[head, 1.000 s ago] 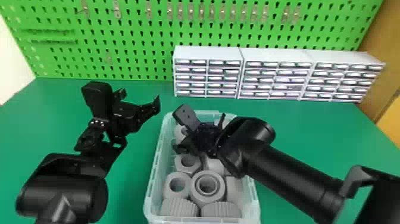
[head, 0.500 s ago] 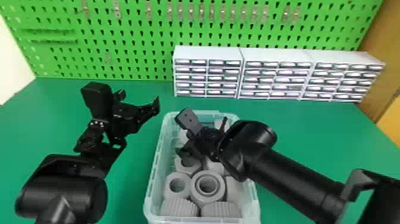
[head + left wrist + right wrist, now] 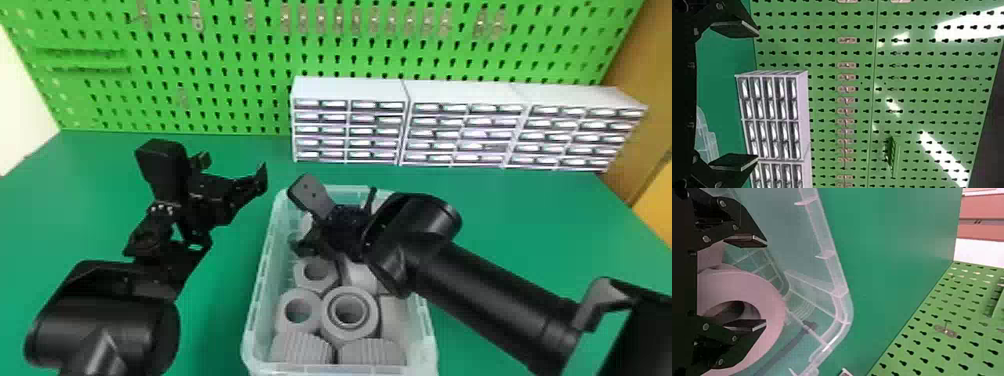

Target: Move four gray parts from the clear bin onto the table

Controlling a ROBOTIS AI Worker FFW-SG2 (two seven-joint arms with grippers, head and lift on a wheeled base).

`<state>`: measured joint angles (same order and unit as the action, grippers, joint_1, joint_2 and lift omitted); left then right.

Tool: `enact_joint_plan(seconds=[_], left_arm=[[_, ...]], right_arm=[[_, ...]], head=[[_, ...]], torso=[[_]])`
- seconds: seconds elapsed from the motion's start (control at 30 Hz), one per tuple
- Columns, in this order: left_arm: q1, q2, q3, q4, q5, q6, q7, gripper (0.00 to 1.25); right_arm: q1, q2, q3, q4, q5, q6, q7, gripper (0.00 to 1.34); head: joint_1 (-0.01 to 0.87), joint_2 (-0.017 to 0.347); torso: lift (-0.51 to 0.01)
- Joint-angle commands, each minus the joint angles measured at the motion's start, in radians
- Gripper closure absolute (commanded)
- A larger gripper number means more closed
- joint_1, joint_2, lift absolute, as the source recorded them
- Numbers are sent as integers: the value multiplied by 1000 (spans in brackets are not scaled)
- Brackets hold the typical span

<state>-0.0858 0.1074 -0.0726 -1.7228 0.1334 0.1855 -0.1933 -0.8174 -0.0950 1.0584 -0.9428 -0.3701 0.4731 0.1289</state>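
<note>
The clear bin holds several gray parts, among them a thick ring and ribbed pieces at the near end. My right gripper is low over the bin's back half. In the right wrist view, my right gripper stands open, the wall of a gray ring lying behind the gap and one finger overlapping its hole; contact cannot be told. Left of the bin, my left gripper is held above the table. The left wrist view has my left gripper open and holding nothing.
White drawer cabinets stand behind the bin against a green pegboard. Green table surface lies to the bin's right. The right forearm crosses over the bin's right rim.
Over the last second my right gripper came slightly nearer the front, then shifted back and left, uncovering a gray ring below it. The left arm stays put.
</note>
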Motion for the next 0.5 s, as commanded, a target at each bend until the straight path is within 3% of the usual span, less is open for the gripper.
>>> enact_joint_plan(seconds=[0.0, 0.47], left_arm=[[-2, 0, -3, 0, 0, 0, 0, 162], [-5, 0, -4, 0, 0, 0, 0, 163]], right_arm=[[-2, 0, 2, -5, 7, 2, 0, 533], [10, -11, 14, 13, 5, -11, 0, 533]], head=[[686, 26], [686, 26]], torso=[[-50], [-50]])
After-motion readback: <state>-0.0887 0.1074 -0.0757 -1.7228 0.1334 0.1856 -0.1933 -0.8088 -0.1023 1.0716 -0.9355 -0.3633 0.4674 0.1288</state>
